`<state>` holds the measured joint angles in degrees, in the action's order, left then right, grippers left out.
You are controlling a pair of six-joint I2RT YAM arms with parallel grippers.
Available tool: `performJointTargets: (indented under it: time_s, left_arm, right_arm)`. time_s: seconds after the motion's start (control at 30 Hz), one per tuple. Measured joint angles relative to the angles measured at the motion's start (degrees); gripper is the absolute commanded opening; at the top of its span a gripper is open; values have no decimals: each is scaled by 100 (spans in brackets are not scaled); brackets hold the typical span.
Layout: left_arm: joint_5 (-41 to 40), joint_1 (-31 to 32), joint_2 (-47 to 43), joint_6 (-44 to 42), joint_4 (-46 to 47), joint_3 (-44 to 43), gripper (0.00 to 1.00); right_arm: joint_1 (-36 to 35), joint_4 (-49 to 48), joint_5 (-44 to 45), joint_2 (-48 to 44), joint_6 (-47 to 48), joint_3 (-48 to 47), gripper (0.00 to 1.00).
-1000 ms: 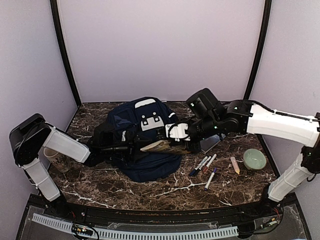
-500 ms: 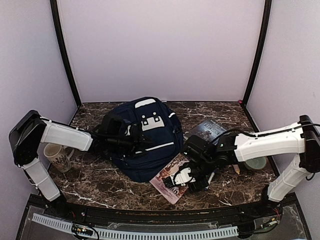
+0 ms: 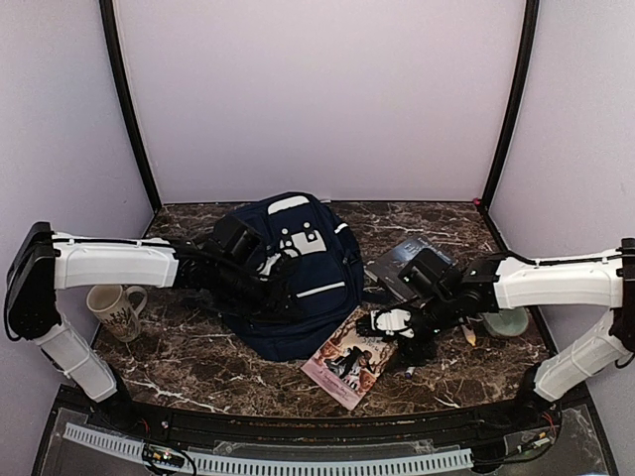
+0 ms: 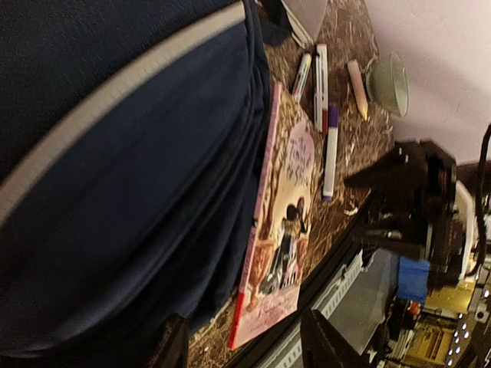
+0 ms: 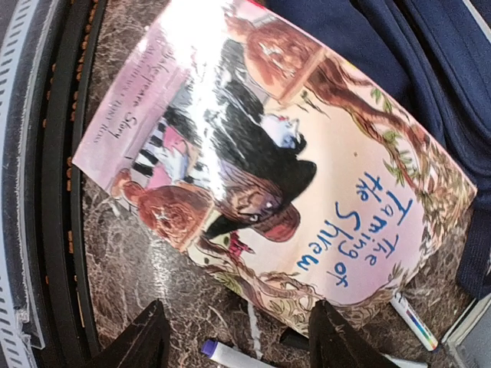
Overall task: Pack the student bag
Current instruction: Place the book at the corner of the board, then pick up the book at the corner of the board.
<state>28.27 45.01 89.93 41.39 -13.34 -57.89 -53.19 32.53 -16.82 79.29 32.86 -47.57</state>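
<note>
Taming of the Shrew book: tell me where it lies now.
Top view: the book lies flat on the table, front and right of centre, beside the student bag.
</note>
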Motion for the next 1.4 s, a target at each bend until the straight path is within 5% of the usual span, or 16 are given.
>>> performJointTargets:
  time_s: [0.23,0.67,0.8,1.1,1.4]
  left_arm:
    - [-94,706,26,-372,-706,-17,58]
    - [-256,1019,903,-326,-667,-205,59]
    - [-140,1060,1198,-284,-490,-306,49]
    - [-55,1060,1456,-380,-219,-737,7]
    - [-745,1060,417,-776,-1180,-1058,0]
  right_arm:
    - [240,-304,142,223,-321,208,54]
    - [262,-658,295,863,-535,208,52]
    - [262,-728,310,927,-590,205,52]
    - [262,-787,560,929,-702,184,52]
    - [398,-55,514,-63,-555,-501,60]
